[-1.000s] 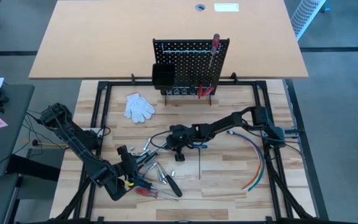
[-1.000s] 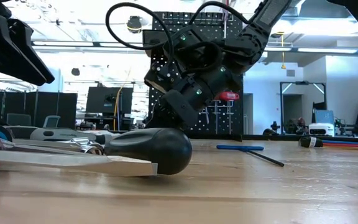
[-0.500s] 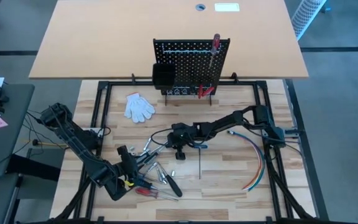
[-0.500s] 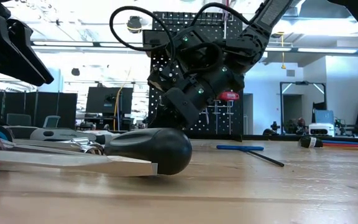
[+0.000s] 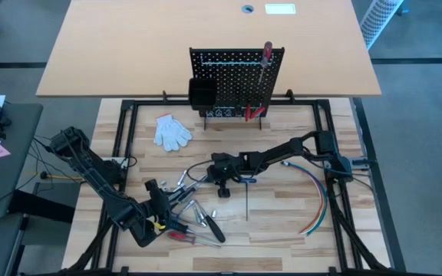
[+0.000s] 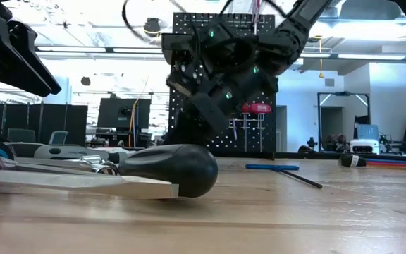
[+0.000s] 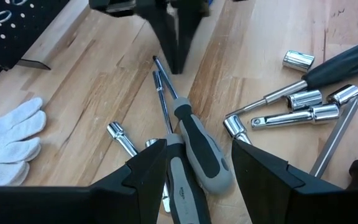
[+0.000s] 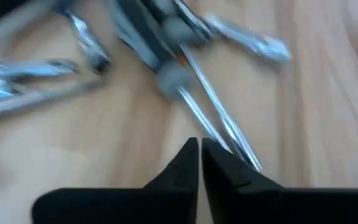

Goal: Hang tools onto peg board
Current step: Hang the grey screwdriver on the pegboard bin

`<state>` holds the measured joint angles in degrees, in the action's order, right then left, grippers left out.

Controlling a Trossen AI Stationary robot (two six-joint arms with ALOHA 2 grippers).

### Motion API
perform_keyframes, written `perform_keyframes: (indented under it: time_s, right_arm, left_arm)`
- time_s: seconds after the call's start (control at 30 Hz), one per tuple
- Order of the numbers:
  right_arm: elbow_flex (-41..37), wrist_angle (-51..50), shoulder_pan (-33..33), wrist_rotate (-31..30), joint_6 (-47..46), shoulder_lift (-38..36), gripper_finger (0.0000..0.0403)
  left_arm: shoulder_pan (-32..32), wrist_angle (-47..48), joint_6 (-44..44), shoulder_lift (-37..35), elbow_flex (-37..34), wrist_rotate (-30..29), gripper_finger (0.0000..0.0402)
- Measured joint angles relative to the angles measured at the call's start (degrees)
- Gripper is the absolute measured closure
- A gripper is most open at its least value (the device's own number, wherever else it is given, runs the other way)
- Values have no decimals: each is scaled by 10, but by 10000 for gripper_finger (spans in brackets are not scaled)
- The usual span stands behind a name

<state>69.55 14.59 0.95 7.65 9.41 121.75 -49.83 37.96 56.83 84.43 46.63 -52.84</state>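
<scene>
Left hand (image 7: 199,146) sits at the near edge of the table (image 5: 282,230), fingers apart and held well above the grey-handled screwdrivers (image 7: 194,155), not touching them. It hasn't moved in the last second. The loose tools (image 5: 190,211) lie heaped around it: sockets, bits, and a black-handled screwdriver (image 6: 168,169) at the near side. Just beyond, right hand (image 8: 199,144) is clenched, fingertips almost meeting with nothing between them, over the tips of those screwdriver shafts. Change: in the low view it has lifted and tilted up off the table compared with a second ago, and it has come up empty. Judgement: a missed or abandoned pick, so it probably needs to go down again. The blue T-handle key (image 6: 272,167) lies flat just beside the right hand. White glove (image 5: 172,132) and coloured cables (image 5: 321,195) sit off to the sides. Farthest back, the peg board (image 5: 232,65) stands upright with a red screwdriver (image 5: 266,55) hanging and red-handled pliers (image 5: 253,112) at its foot. Most tools remain to be hung.
</scene>
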Motion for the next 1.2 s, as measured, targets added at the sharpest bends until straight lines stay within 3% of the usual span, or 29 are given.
perform_keyframes:
  time_s: [0.17, 0.33, 0.53, 0.7, 0.83, 1.03, 1.2]
  right_arm:
    - [18, 18, 24, -60, 72, 15, 311]
    - [27, 9, 17, -67, 84, 33, 250]
    - [29, -38, 1, -59, 74, 32, 227]
    - [29, -60, 0, -7, 66, 31, 242]
    - [30, -81, 0, -3, 69, 30, 272]
    - [31, -126, -9, 2, 75, 28, 382]
    - [16, -105, -11, -9, 52, 29, 388]
  left_arm:
    - [0, 0, -2, 0, 0, 0, 226]
    - [0, 0, -2, 0, 0, 0, 226]
    - [1, 1, -2, 0, 0, 0, 226]
    - [1, 0, -2, 0, 0, -1, 226]
    - [1, 0, -2, 0, 0, -1, 226]
    - [1, 0, -2, 0, 0, -1, 226]
    - [1, 1, -2, 0, 0, -1, 226]
